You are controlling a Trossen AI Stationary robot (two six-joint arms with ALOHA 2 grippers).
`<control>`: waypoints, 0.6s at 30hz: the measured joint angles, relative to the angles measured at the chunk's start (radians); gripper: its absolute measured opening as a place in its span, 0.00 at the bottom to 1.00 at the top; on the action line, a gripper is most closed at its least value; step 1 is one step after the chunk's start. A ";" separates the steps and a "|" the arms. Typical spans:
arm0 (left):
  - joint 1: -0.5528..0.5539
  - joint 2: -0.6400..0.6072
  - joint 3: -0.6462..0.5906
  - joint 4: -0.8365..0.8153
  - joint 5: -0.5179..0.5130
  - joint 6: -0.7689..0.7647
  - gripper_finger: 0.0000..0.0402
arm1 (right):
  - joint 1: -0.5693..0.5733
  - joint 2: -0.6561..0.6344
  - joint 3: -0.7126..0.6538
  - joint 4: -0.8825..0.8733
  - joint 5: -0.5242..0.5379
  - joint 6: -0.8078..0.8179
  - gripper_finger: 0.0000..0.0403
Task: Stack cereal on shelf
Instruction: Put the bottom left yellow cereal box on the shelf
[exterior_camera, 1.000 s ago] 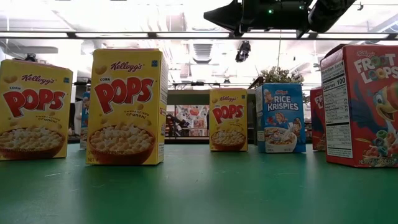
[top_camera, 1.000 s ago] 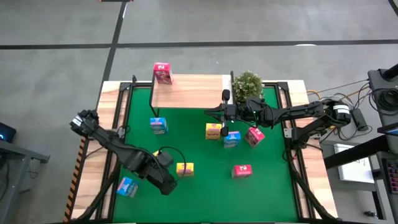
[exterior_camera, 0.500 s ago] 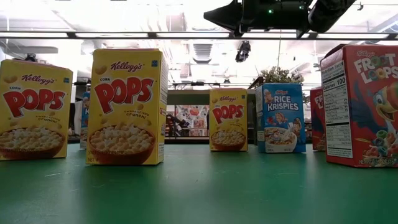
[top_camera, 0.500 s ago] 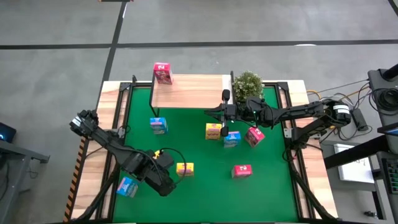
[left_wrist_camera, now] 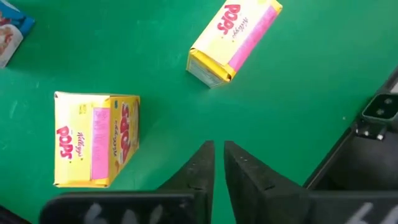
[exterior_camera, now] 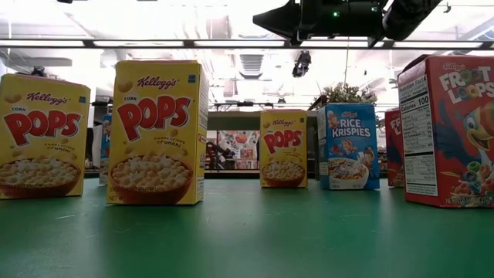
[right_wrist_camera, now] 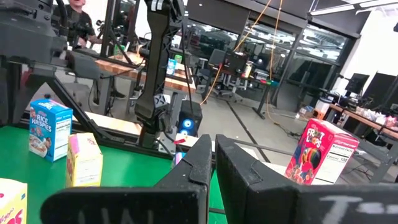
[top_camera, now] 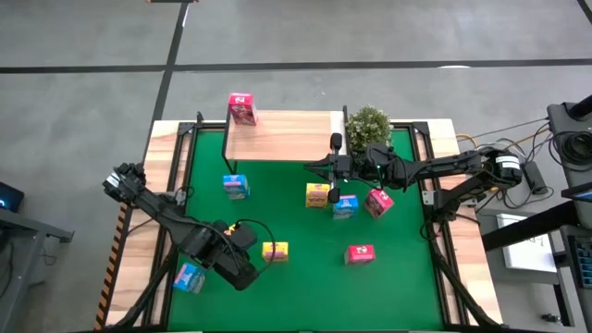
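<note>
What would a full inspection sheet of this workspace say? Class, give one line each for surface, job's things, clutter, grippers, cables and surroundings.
Surface: green tabletop with light-wood borders.
Job's things: shelf at the far edge, one pink-red box standing on its left end; eight more cereal boxes are visible on the green, among them a yellow box, a blue box and a pink-red box.
Clutter: small potted plant beside the shelf.
Grippers: left gripper well above the green near two yellow boxes, fingers nearly together, holding nothing; right gripper shut, empty, raised mid-table.
Cables: black cable looping at the left arm; wires by the right arm's base.
Surroundings: grey floor; desks and a person beyond the table.
</note>
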 joint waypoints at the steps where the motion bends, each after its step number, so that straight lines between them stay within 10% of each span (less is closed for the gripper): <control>1: -0.002 -0.004 0.000 -0.001 0.000 0.010 0.09 | 0.000 0.000 0.000 0.000 0.000 0.000 0.03; 18: -0.084 -0.076 -0.001 -0.163 -0.228 0.205 0.65 | 0.000 0.000 0.000 -0.024 0.000 0.018 0.03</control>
